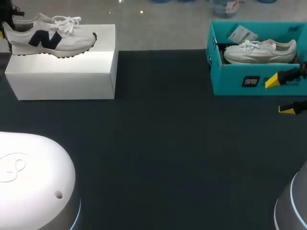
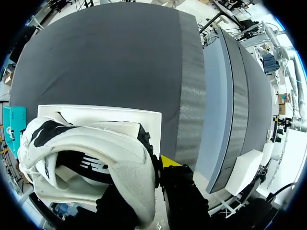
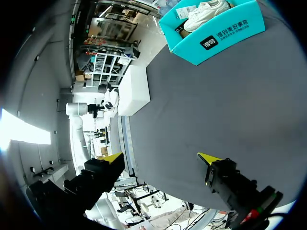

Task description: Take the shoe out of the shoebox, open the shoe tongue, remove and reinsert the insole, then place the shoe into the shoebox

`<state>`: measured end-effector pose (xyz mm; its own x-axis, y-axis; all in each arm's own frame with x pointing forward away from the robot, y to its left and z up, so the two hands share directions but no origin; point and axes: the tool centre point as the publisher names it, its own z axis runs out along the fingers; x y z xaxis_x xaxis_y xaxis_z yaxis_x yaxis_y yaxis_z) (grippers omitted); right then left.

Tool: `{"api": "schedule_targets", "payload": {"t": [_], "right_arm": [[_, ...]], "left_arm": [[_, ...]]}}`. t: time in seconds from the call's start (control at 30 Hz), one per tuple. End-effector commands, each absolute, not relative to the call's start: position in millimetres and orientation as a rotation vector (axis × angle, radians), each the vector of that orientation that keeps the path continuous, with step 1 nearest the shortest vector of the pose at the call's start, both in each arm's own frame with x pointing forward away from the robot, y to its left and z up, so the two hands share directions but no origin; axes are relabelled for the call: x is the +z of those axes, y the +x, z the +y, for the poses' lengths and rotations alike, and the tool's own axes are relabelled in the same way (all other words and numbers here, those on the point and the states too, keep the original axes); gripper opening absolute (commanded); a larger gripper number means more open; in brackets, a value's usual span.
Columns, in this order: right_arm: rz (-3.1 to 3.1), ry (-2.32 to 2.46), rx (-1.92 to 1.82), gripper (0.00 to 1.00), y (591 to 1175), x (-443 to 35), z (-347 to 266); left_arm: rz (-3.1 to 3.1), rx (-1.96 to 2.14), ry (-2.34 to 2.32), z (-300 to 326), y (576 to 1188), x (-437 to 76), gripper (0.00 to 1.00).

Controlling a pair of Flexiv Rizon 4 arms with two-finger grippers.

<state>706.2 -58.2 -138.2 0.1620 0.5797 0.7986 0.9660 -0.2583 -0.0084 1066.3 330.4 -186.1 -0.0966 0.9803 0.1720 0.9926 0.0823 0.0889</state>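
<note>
Two rounded white arm bases [image 1: 29,177] sit closest to the camera, then it's mostly bare dark table [image 1: 158,143]. Further out on the right side, the right gripper [image 1: 280,95] [image 3: 160,158] hangs over the table just in front of the teal shoebox [image 1: 230,81] [image 3: 225,28], with its yellow tips spread wide and nothing between them.

The box's front wall has a small black label [image 1: 251,81] [image 3: 223,34] with white print. Inside it, a plain white shoe [image 1: 261,51] [image 3: 206,9] lies on its side, with a paper tag [image 1: 242,34] tucked behind it.

Over at the far left, a white sneaker [image 1: 53,37] [image 2: 96,148] with a big dark logo on its side stands upright on top of a closed white box [image 1: 62,79] [image 2: 96,115]. The left gripper [image 1: 5,29] [image 2: 152,172] is at the heel end. In the wrist view the heel wall looks pinched between its fingers, one outside and one down in the shoe's opening.
</note>
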Motion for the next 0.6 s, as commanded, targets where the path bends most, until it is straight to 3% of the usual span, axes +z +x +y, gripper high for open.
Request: {"api": "schedule_targets", "payload": {"t": [0.03, 0.33, 0.6], "right_arm": [[-1.461, -1.915, -0.945, 1.00, 705.5, -138.7, -57.7], [-1.461, -1.915, -0.945, 1.00, 705.5, -138.7, -57.7], [-1.461, -1.915, -0.945, 1.00, 705.5, -138.7, -57.7]], "left_arm": [[-2.261, -0.288, -2.064, 329.4, 1064.4, -184.7, 0.00], [-2.259, -0.267, -2.117, 327.4, 1065.3, -189.0, 0.00], [-2.235, -0.222, -2.129, 327.7, 1080.2, -226.8, 0.00]]}}
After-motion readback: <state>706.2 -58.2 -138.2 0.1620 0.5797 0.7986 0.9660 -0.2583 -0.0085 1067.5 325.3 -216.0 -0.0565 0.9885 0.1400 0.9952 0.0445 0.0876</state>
